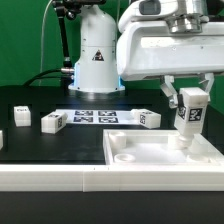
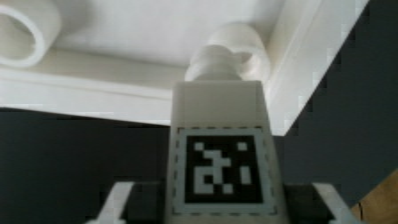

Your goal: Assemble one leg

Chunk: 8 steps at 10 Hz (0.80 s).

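Black table (image 1: 50, 145), gripper (image 1: 188, 98) clamping upright leg (image 1: 190, 118)

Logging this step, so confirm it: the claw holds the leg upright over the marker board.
Not over the marker board. The exterior view shows the claw holding the leg upright over a corner of the white panel.

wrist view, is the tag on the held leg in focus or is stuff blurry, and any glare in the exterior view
Wrist view: the leg runs up the middle of the frame, its tag soft but readable, while its far tip and the white panel behind are more blurred. Exterior view: the arm is washed out by bright light, and the panel shows little surface detail.
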{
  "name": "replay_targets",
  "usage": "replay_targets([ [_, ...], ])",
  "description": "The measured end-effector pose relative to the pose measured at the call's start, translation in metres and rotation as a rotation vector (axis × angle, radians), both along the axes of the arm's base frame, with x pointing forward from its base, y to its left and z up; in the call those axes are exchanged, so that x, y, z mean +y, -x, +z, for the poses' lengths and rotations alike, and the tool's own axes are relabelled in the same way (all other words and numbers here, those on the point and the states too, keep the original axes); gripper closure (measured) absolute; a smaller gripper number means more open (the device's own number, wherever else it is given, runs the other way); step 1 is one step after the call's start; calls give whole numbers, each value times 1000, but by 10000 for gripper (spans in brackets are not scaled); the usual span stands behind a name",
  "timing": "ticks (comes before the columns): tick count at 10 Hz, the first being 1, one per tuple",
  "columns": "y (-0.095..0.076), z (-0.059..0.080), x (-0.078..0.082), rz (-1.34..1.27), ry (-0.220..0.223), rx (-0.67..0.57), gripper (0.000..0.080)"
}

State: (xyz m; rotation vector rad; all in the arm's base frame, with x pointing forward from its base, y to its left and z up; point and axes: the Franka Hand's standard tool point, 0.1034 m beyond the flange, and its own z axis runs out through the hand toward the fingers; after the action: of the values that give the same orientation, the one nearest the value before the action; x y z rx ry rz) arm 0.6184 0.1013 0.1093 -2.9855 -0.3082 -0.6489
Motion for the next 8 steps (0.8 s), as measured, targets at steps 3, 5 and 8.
replay_targets([
  [3, -2, -12, 4, 3, -2, 10, 509],
  [5, -2, -17, 11, 8, -3, 8, 509],
  [8, -2, -24, 18, 18, -3, 5, 509],
])
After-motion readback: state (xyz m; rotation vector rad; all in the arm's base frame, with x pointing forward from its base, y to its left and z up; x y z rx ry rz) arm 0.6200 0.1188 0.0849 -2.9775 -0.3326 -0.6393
